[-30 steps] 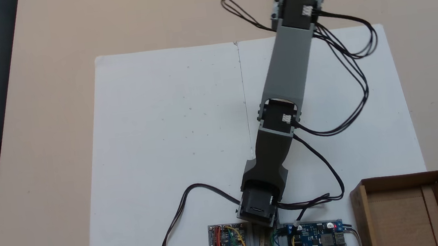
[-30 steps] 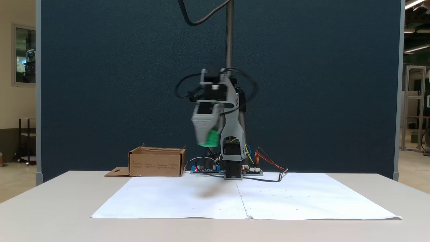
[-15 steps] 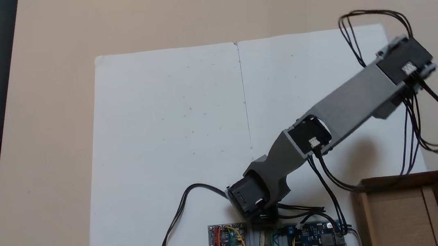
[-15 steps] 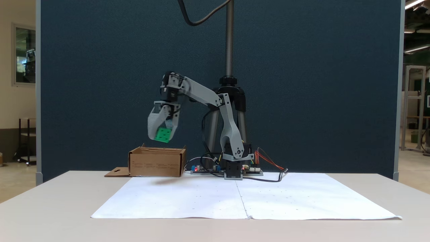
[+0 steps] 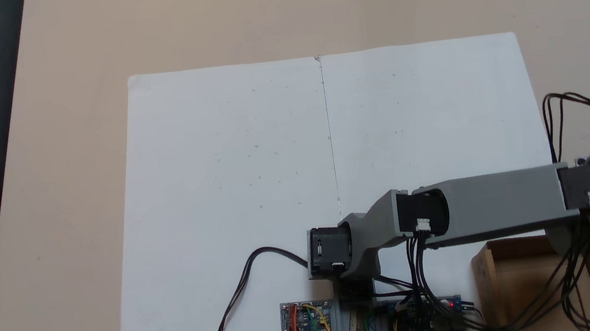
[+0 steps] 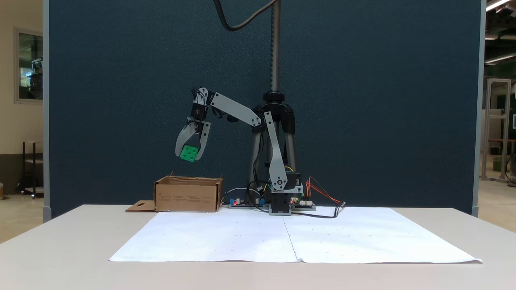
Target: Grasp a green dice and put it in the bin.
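Nearest in the side-on fixed view, white paper [image 6: 296,237] lies flat on the counter [image 6: 60,257]. Beyond its far edge stands the arm's base with circuit boards [image 6: 246,202] and coloured wires beside it, and to their left the bin [image 6: 188,194], a brown cardboard box with its hang-hole tab lying flat on its left side. Above the bin, well clear of its rim, the tool [image 6: 188,155] points downward with its two grey jaws closed around the green dice [image 6: 188,153], whose pip face looks toward the camera. From above, in the other fixed view, the grey arm [image 5: 491,209] reaches to the right over the paper's edge, its wrist motor and black cables crossing over the bin [image 5: 515,290] at the lower right corner. Farthest back rises a dark blue partition [image 6: 363,100].
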`<action>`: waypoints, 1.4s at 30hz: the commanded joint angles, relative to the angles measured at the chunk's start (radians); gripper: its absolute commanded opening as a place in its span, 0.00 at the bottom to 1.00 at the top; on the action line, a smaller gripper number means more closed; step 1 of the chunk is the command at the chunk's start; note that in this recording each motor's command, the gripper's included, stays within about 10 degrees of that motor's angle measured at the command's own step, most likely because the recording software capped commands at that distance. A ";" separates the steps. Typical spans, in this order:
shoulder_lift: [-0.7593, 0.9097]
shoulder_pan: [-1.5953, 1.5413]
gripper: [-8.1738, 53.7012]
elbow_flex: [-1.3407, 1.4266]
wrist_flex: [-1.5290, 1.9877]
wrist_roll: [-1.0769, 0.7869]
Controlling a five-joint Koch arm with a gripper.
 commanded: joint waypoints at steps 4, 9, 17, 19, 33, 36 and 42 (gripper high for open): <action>-0.048 0.097 0.33 -0.018 -0.137 -0.132; -0.060 0.155 0.33 0.103 -0.250 -0.189; -0.060 0.176 0.33 0.225 -0.288 -0.239; -0.060 0.176 0.33 0.229 -0.288 -0.239; -0.058 0.161 0.75 0.276 -0.275 -0.236; -0.057 0.161 0.75 0.276 -0.276 -0.236; -0.055 0.160 0.75 0.276 -0.273 -0.233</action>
